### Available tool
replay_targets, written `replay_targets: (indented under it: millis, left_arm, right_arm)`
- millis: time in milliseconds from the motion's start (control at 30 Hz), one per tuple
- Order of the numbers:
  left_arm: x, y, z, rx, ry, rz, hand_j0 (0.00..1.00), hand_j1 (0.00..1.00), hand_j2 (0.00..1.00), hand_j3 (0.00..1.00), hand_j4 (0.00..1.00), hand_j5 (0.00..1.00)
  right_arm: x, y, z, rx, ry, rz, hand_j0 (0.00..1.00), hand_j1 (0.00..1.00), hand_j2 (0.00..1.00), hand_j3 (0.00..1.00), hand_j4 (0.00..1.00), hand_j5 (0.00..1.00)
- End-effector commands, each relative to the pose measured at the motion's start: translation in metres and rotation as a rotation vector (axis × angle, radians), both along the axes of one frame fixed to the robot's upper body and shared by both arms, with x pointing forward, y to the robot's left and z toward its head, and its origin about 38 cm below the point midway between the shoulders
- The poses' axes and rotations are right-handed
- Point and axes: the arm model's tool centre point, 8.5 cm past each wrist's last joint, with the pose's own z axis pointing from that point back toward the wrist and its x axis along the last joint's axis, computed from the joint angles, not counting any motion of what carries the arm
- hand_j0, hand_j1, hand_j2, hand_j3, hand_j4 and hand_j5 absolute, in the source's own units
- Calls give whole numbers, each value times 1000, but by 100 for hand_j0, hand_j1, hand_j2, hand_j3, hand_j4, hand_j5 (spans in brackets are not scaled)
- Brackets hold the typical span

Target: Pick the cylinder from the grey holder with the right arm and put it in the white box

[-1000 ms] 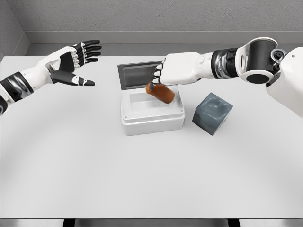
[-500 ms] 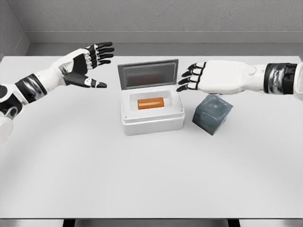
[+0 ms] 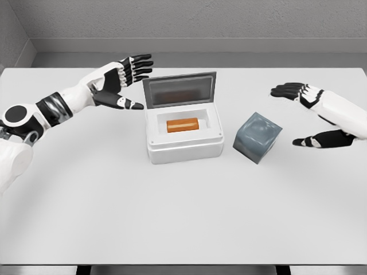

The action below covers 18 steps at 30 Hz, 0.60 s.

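Observation:
An orange cylinder (image 3: 182, 125) lies on its side inside the white box (image 3: 183, 146), whose grey lid (image 3: 179, 90) stands open at the back. The grey holder (image 3: 257, 136), a dark cube, sits just right of the box with nothing in it. My right hand (image 3: 304, 114) hovers to the right of the holder, fingers spread, holding nothing. My left hand (image 3: 123, 80) is raised left of the lid, open, its fingertips close to the lid's left edge.
The white table (image 3: 172, 212) carries the box and holder near its middle. A grey wall runs behind the table's far edge.
The right hand let the cylinder drop into the box, then drew back to the right past the holder. The left hand has moved right, toward the lid.

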Motion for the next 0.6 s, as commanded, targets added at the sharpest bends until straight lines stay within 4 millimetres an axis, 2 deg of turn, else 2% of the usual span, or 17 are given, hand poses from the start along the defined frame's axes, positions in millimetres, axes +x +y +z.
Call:
replay_targets:
  millis: [0, 33, 67, 367, 567]
  left_arm:
    - [0, -1, 1, -5, -3, -2, 100, 100, 100, 100, 100, 100]
    - [-3, -2, -2, -6, 4, -6, 100, 100, 100, 100, 100, 100]
    - [-3, -1, -3, -5, 4, -6, 100, 100, 100, 100, 100, 100]
    - [-14, -9, 3, -12, -18, -43, 100, 100, 100, 100, 100, 100]
    - [-22, 2, 7, 16, -31, -45, 100, 100, 100, 100, 100, 100]
  right_arm:
    - [0, -7, 7, 99, -37, -36, 100, 100, 100, 100, 100, 100]
    - [-6, -18, 4, 116, -38, -78, 100, 100, 100, 100, 100, 100]
    - [-7, -19, 3, 118, -36, -80, 100, 100, 100, 100, 100, 100]
    - [-9, -16, -1, 118, -24, -75, 100, 100, 100, 100, 100, 100]
    - [-9, -16, -1, 118, -24, -75, 100, 100, 100, 100, 100, 100]
